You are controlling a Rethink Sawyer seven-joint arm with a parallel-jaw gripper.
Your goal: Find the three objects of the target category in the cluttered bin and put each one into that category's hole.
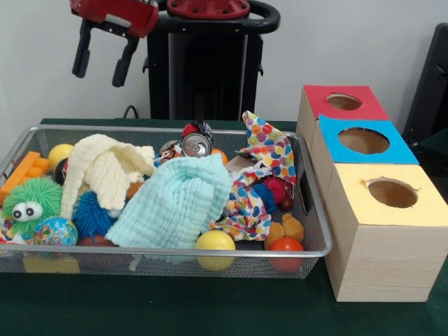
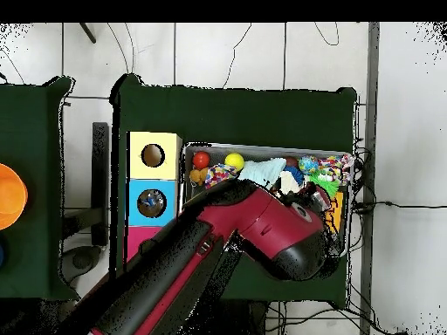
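My gripper point(image 1: 99, 77) hangs open high above the far left corner of the wire bin point(image 1: 161, 250), with nothing between its black fingers. The bin holds a mint cloth point(image 1: 175, 203), a cream cloth point(image 1: 105, 168) and a polka-dot cloth point(image 1: 264, 164) lying over the toys. At the near rim sit a yellow ball point(image 1: 215, 241) and a red ball point(image 1: 285, 245). A drink can point(image 1: 197, 143) lies at the back. To the right of the bin stand a red-topped box point(image 1: 343, 101), a blue-topped box point(image 1: 363, 140) and a yellow-topped box point(image 1: 392, 192), each with a hole. In the overhead view the arm point(image 2: 262, 231) hides much of the bin.
A green fuzzy toy with eyes point(image 1: 31, 203), a blue spiky ball point(image 1: 92, 215), a globe ball point(image 1: 54, 231), an orange brick point(image 1: 24, 171) and a brown teddy point(image 1: 283, 229) also lie in the bin. An orange object point(image 2: 9, 196) shows at the overhead view's left edge.
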